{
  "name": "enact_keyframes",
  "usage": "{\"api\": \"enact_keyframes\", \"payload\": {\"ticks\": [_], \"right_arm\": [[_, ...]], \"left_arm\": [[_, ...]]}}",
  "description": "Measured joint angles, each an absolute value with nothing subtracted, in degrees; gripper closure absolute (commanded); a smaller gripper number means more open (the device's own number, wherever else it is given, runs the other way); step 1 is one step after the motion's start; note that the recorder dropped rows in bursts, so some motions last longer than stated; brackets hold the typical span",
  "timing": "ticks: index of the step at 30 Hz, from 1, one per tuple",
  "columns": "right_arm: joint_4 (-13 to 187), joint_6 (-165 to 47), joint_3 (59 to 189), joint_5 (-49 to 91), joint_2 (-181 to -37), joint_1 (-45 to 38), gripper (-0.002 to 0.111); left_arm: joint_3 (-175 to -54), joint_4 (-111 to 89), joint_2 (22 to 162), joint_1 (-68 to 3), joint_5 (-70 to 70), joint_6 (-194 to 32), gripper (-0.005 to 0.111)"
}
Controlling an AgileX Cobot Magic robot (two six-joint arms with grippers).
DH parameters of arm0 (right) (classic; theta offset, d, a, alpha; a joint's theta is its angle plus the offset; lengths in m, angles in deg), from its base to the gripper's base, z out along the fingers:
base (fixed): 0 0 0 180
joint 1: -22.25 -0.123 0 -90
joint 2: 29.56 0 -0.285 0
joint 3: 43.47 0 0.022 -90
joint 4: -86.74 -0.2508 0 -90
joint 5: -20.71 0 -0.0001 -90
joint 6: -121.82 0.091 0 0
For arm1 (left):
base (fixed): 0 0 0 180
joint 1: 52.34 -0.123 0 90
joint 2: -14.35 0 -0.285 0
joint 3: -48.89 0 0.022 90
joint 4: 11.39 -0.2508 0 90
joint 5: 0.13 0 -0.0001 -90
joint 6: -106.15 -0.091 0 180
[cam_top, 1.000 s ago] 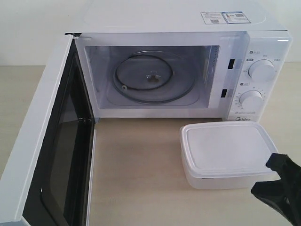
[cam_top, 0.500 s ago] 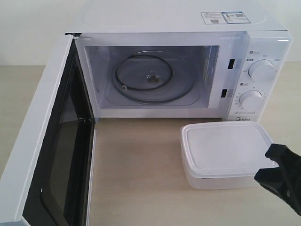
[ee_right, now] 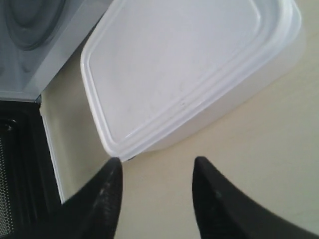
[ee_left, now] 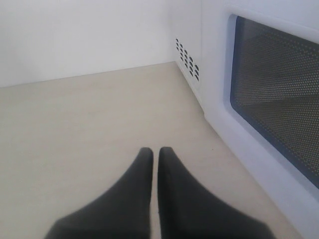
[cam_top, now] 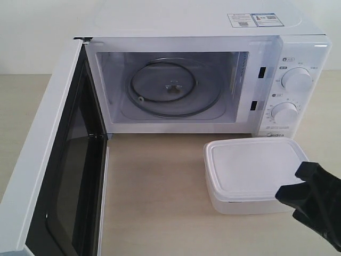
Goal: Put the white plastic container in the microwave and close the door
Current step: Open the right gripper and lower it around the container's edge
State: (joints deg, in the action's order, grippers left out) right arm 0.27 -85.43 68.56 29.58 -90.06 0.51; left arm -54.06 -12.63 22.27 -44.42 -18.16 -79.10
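Microwave wide open here, the door swung out to the left with its black-framed inner face showing, and the glass turntable sits bare inside the cavity. The white plastic container is out on the surface, lid on, just in front of the microwave's dial panel, on the right. Right claw is low at the container's near right corner, jaws spread wide with nothing between them; in the right wrist view the right claw shows both dark fingertips just short of the container's rim, one tip very near its corner. Over on the far side of the door, the left claw hangs above bare surface, jaws pressed together and empty, next to the door's dark mesh window.
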Motion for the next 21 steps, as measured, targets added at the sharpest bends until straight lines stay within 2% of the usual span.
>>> {"api": "enact_keyframes", "payload": {"ticks": [13,21], "right_arm": [[-0.6,-86.6,81.9,38.7,-90.1,0.5,0.062],[-3.3,-86.4,85.6,37.8,-90.1,0.4,0.062]], "left_arm": [[-54.1,-12.6,22.3,-44.4,-18.2,-79.1,0.102],[-54.1,-12.6,22.3,-44.4,-18.2,-79.1,0.102]]}}
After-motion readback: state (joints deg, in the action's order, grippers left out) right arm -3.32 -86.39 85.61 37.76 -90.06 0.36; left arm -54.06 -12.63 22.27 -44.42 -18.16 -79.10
